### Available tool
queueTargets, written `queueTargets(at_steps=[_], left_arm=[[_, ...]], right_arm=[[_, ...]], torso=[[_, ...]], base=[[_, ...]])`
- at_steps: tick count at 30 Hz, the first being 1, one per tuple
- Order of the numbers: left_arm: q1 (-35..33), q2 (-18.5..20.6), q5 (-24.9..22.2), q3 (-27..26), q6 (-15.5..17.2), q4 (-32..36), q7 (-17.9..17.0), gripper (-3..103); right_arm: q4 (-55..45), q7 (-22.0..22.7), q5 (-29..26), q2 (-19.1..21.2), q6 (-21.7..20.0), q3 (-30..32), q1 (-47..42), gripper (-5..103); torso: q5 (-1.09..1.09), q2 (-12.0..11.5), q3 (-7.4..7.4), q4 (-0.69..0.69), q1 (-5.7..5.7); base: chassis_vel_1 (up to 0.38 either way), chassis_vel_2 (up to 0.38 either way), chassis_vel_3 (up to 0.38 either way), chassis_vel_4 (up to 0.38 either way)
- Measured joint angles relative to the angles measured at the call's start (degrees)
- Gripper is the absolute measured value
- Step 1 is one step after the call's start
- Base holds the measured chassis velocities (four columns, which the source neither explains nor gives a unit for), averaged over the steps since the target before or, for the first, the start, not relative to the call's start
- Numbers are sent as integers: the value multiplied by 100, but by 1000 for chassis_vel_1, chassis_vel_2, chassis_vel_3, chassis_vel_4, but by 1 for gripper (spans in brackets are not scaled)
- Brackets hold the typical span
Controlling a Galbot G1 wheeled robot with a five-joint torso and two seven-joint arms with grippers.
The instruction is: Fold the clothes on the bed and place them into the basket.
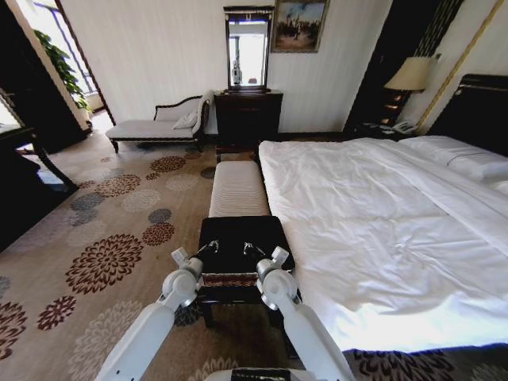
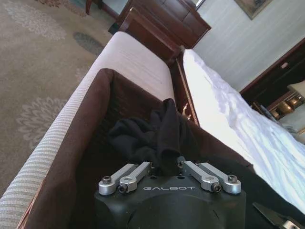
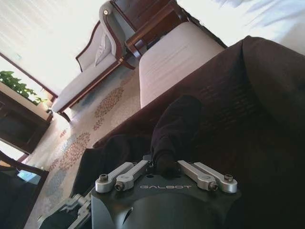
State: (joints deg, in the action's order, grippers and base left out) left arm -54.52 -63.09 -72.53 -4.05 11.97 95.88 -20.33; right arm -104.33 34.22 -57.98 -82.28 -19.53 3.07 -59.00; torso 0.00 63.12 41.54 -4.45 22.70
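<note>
The clothes (image 2: 143, 138) are a bunched black garment lying inside the basket (image 1: 278, 238), which stands on the bench at the foot of the bed (image 1: 373, 230). Both arms reach down into the basket. In the left wrist view my left gripper (image 2: 167, 167) is shut on a raised fold of the black cloth above the basket's dark lining (image 2: 90, 143). The right gripper (image 3: 163, 164) pinches another upright fold of the clothes (image 3: 177, 121) the same way. From the head view, the left gripper (image 1: 213, 247) and right gripper (image 1: 252, 248) sit side by side over the basket's black top.
A long white-striped bench (image 1: 238, 189) runs beyond the basket along the bed's foot. A pale chaise longue (image 1: 159, 125) and a dark dresser (image 1: 248, 115) stand at the far wall. Patterned carpet (image 1: 111, 230) lies open to the left.
</note>
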Motion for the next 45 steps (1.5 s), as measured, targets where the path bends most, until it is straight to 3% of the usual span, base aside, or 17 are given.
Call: queueTargets(at_steps=[9, 19, 45], left_arm=[[827, -141, -237, 474, 55, -710, -171, 12], [1218, -277, -272, 809, 117, -1132, -253, 12], [1535, -546, 22, 1008, 128, -1940, -158, 12]], right_arm=[[245, 477, -400, -14, -313, -132, 433, 8], [613, 917, -716, -32, -566, -207, 742, 8], [1331, 886, -426, -53, -622, -276, 1097, 8]], torso=[[0, 0, 0, -2, 0], [1, 0, -1, -1, 0], [0, 0, -1, -1, -1]], base=[[0, 0, 0, 0], [0, 0, 0, 0], [0, 0, 0, 0]])
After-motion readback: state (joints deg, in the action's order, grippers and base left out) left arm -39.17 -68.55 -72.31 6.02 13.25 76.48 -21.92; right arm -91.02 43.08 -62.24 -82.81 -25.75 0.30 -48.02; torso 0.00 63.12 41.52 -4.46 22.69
